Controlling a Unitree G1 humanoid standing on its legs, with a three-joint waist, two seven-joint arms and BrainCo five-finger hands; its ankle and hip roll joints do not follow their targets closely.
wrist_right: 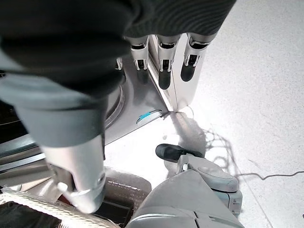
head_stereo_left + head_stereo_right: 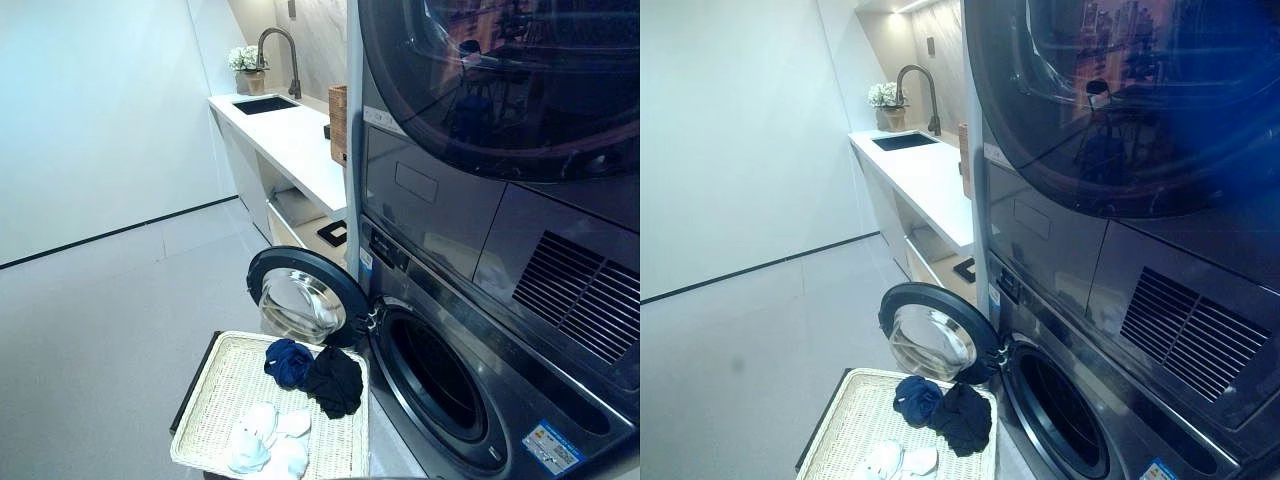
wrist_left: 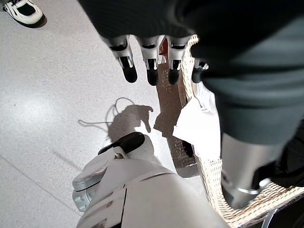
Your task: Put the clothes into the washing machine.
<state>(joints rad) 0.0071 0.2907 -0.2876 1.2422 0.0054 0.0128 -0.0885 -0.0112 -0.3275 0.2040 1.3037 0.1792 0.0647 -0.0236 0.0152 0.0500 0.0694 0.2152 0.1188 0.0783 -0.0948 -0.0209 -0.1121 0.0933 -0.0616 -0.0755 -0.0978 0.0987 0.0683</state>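
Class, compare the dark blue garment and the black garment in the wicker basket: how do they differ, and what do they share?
The dark blue garment is bunched into a compact ball; the black garment spreads wider and looser. The blue one lies farther from the washing machine, the black one nearer. Both sit crumpled, touching, in the wicker basket.

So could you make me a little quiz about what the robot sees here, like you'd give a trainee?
1. True or false: the washing machine door is shut.
2. Which clothes lie nearest the washing machine? A) white clothes B) black garment C) dark blue garment
3. Fill in: the clothes lie in a woven ____.

Key:
1. False; it is swung open.
2. B.
3. Basket. The left hand and right hand hang with straight fingers over the floor, holding nothing.
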